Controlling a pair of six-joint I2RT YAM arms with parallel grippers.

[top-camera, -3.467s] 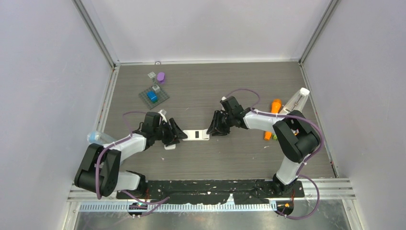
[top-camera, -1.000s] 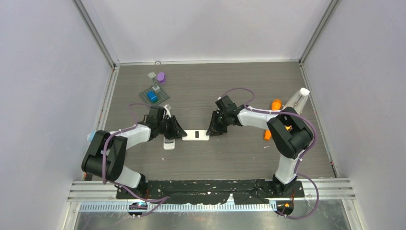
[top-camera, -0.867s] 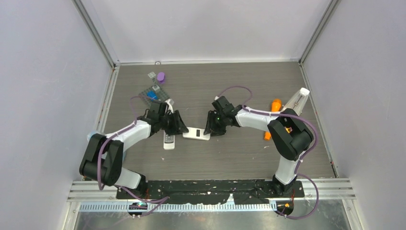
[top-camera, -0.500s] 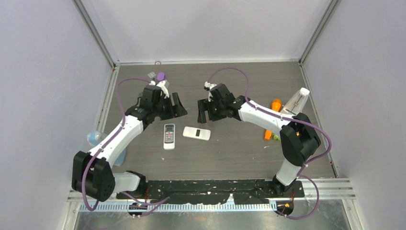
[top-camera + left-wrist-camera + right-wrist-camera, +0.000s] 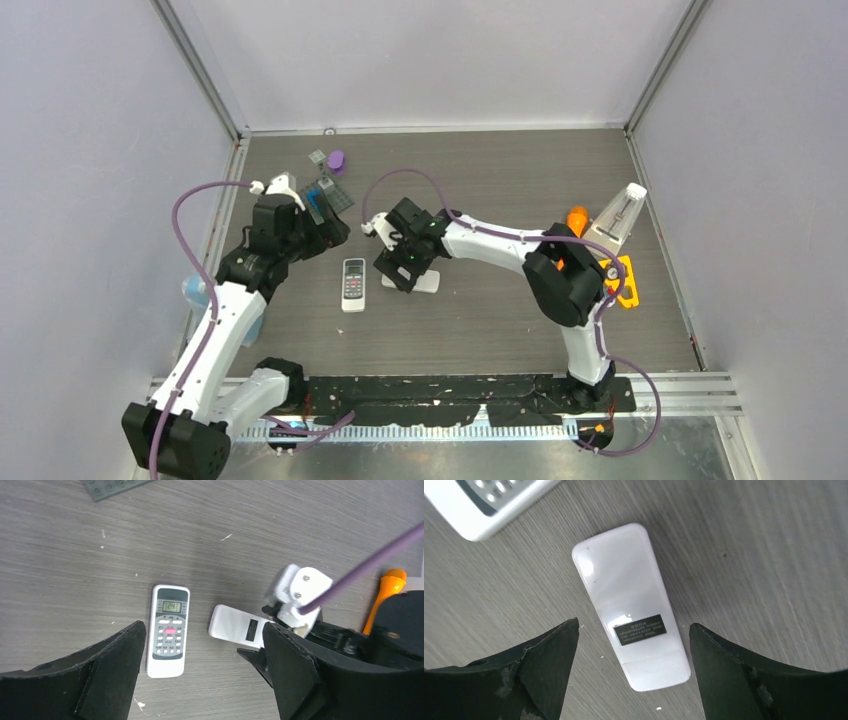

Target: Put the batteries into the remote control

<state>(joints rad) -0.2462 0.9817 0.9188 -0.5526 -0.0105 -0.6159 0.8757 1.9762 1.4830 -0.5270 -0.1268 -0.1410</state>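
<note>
Two white remotes lie mid-table. One lies face up [image 5: 354,284] [image 5: 169,630], its screen and buttons showing. The other lies face down [image 5: 428,284] [image 5: 237,629] [image 5: 634,615], its back unbroken with a small black label. My right gripper [image 5: 402,274] [image 5: 633,630] hovers over the face-down remote, open, one finger on each side, touching nothing. My left gripper [image 5: 322,232] [image 5: 202,670] is open and empty, raised above and to the far left of both remotes. The batteries are out of view.
A grey baseplate [image 5: 335,200] with small blocks and a purple piece [image 5: 336,160] lies at the far left. An orange tool [image 5: 577,218], a clear white-capped container [image 5: 622,212] and a yellow-orange item [image 5: 622,280] sit at the right. A bluish bottle [image 5: 195,290] lies by the left arm.
Both grippers stood only partly open at the ends of the face-down remote; they have opened and lifted away. The left arm pulled back to the far left, and the right gripper swung over the remote.
</note>
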